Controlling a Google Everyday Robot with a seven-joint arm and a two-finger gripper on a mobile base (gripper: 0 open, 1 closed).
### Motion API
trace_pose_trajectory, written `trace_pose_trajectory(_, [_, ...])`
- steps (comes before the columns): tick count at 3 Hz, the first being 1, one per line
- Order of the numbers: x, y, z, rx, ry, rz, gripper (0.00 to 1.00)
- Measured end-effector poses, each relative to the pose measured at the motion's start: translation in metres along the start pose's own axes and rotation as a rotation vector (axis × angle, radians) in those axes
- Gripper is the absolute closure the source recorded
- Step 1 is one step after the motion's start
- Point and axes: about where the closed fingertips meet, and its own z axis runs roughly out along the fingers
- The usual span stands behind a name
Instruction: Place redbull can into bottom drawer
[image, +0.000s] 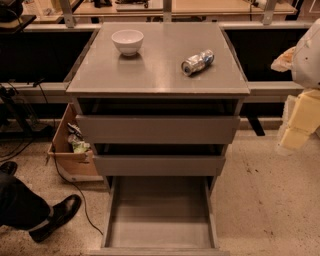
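Observation:
The redbull can (197, 62) lies on its side on the grey cabinet top (160, 75), right of centre, with its open end toward the front left. The bottom drawer (160, 220) is pulled out wide toward me, and its flat grey floor is bare. My gripper (296, 131) is a pale yellowish shape at the right edge of the view, beside the cabinet above the height of its top. It is well to the right of the can and higher than it, and it holds nothing that I can see.
A white bowl (127, 41) stands upright at the back left of the top. The two upper drawers (157, 129) are slightly ajar. A cardboard box (70, 150) with clutter sits on the floor to the left. A person's black shoe (55, 216) and a cable are at lower left.

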Motion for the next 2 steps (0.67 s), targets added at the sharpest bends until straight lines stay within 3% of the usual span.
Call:
trace_pose_trajectory(1, [0.000,0.000,0.000,0.000,0.000,0.000,0.00])
trace_pose_trajectory(2, [-0.014,-0.023,0.014,0.030,-0.054,0.013,0.00])
